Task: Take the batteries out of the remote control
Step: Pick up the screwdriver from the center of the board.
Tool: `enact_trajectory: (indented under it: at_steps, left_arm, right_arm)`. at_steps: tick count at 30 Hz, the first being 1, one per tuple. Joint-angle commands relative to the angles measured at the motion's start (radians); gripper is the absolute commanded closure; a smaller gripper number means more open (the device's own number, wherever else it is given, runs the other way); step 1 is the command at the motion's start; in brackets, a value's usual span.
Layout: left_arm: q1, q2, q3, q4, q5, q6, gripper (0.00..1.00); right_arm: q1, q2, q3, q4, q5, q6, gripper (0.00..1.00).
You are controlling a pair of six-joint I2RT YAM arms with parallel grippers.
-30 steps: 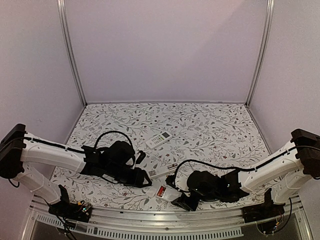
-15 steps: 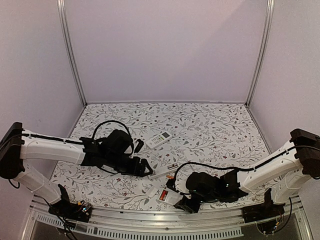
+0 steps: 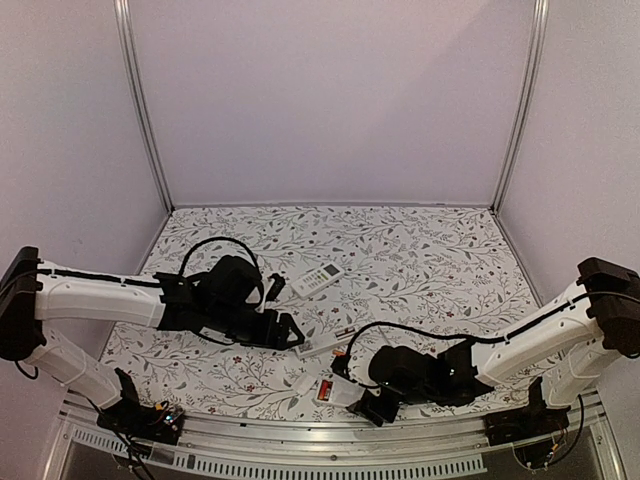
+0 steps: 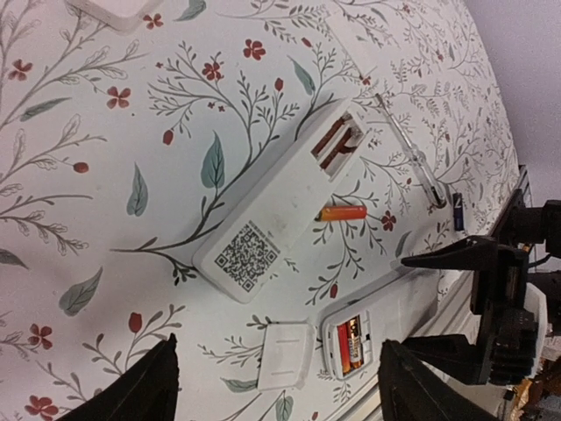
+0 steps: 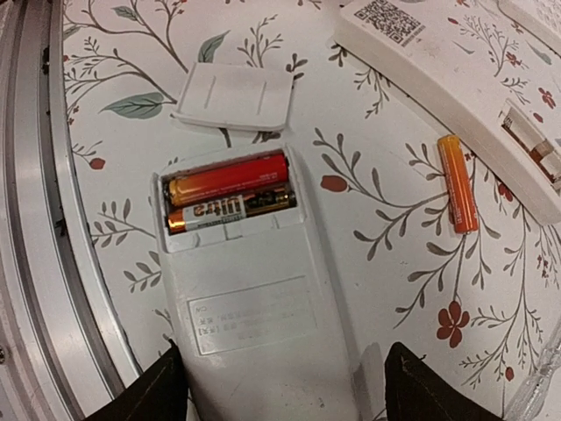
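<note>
— Well, where do the batteries lie?

— Two sit in the open compartment of the near remote [image 5: 263,298], left of centre in the right wrist view. A red-orange battery [image 5: 230,180] lies there with a black-and-gold battery [image 5: 232,209] touching its lower side. A loose orange battery [image 5: 458,182] lies on the floral surface [image 5: 394,263] at the right of that view. It is just beside the QR-code remote [image 5: 429,61], whose own compartment is also open.

— And the cover?

— A white cover [image 5: 235,96] lies flat on the surface just above the near remote's open end, not touching it.

— What of the right end effector [image 5: 282,368]?

— Its fingers are spread wide at the bottom of that view, one on each side of the near remote's body, and they grip nothing. Whether they touch the remote cannot be told.

— And the left end effector [image 4: 279,360]?

— It is likewise spread wide and empty, and it hovers over the surface. In its view the QR-code remote lies in the middle and the cover at bottom centre.

— Anything else?

— A thin white stick [image 4: 408,149] lies at the upper right of the left wrist view. A third remote [image 3: 318,279] lies well apart from the others, near the middle of the overhead view.
</note>
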Motion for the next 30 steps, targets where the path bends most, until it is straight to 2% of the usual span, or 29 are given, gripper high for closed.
enact_trajectory:
  at_steps: [1,9,18,22,26,30]
  left_arm:
    - [0.018,-0.011,0.002,-0.015,-0.011,0.009,0.22]
    - [0.020,-0.021,0.004,-0.020,-0.018,0.006,0.22]
    - [0.022,-0.018,0.008,-0.018,-0.019,0.006,0.22]
    - [0.022,-0.023,0.008,-0.011,-0.016,0.009,0.22]
    - [0.022,-0.025,0.007,-0.004,-0.024,0.015,0.22]
    - [0.021,-0.026,0.012,0.016,-0.024,0.017,0.22]
  right_arm:
    - [0.000,-0.016,-0.007,-0.025,0.069,-0.010,0.22]
    - [-0.006,-0.058,-0.029,-0.024,0.143,0.032,0.14]
    - [-0.026,-0.095,-0.036,-0.043,0.172,0.083,0.14]
    - [-0.038,-0.161,-0.034,-0.043,0.173,0.134,0.14]
    - [-0.103,-0.236,-0.011,-0.156,0.183,0.248,0.18]
    - [-0.147,-0.258,0.031,-0.318,0.262,0.383,0.25]
